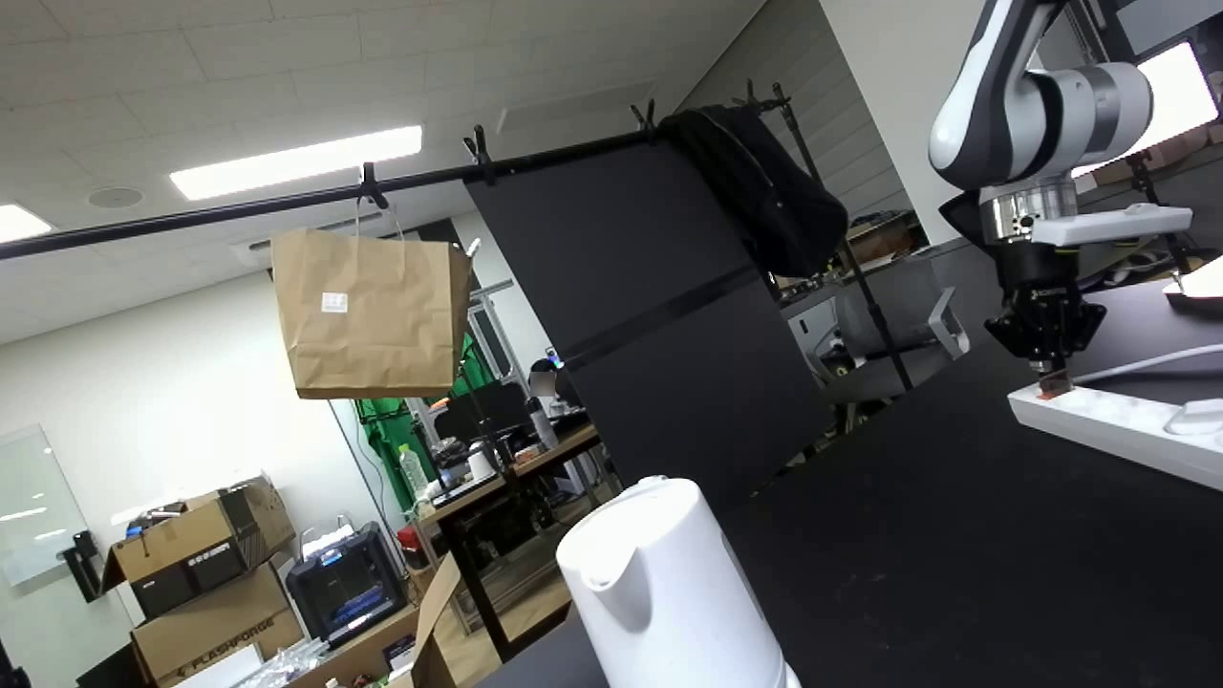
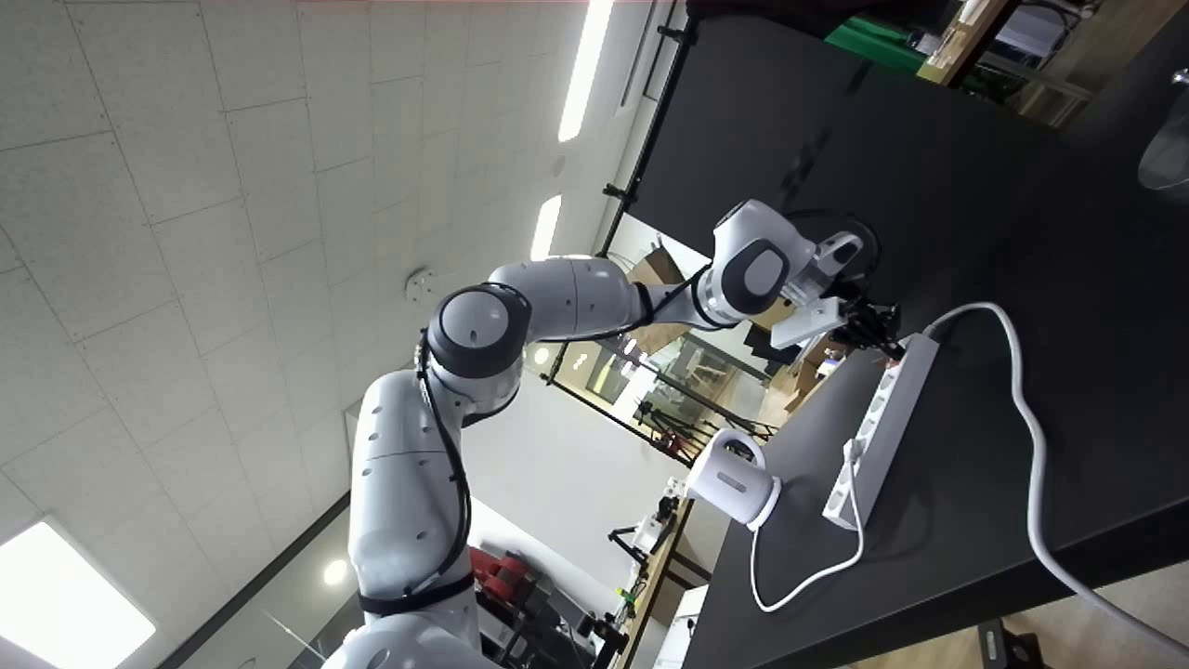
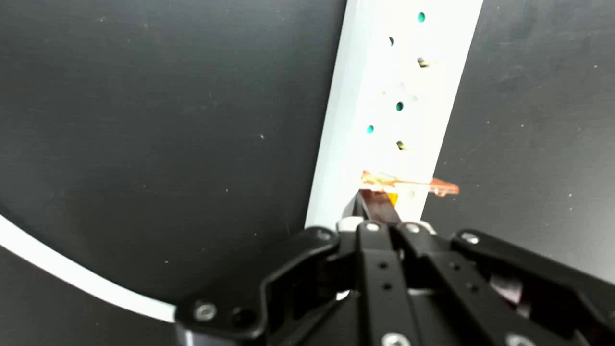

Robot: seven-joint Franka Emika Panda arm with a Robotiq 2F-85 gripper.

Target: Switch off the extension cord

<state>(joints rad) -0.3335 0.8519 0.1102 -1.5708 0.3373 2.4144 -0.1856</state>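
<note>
A long white extension cord [image 3: 413, 72] with several sockets lies on the black table. It shows in both exterior views [image 1: 1118, 425] [image 2: 892, 437]. My gripper [image 3: 379, 206] points down at the end of the strip where the cable leaves. Its fingers are together with a thin reddish-brown piece between them. The reddish-brown piece is at or very near the strip's top face; contact is hard to tell. An orange piece [image 3: 403, 182] lies across the strip just ahead of the fingertips and sticks out past one edge. A yellow-orange patch [image 3: 392, 198] shows beside the fingertips; any switch there is mostly hidden.
A white kettle [image 2: 734, 478] stands on the black table [image 2: 975, 483]; it also shows in an exterior view [image 1: 669, 583]. Its plug [image 2: 853, 452] sits in the strip toward the far end. The strip's thick white cable [image 2: 1026, 418] curves over the table edge.
</note>
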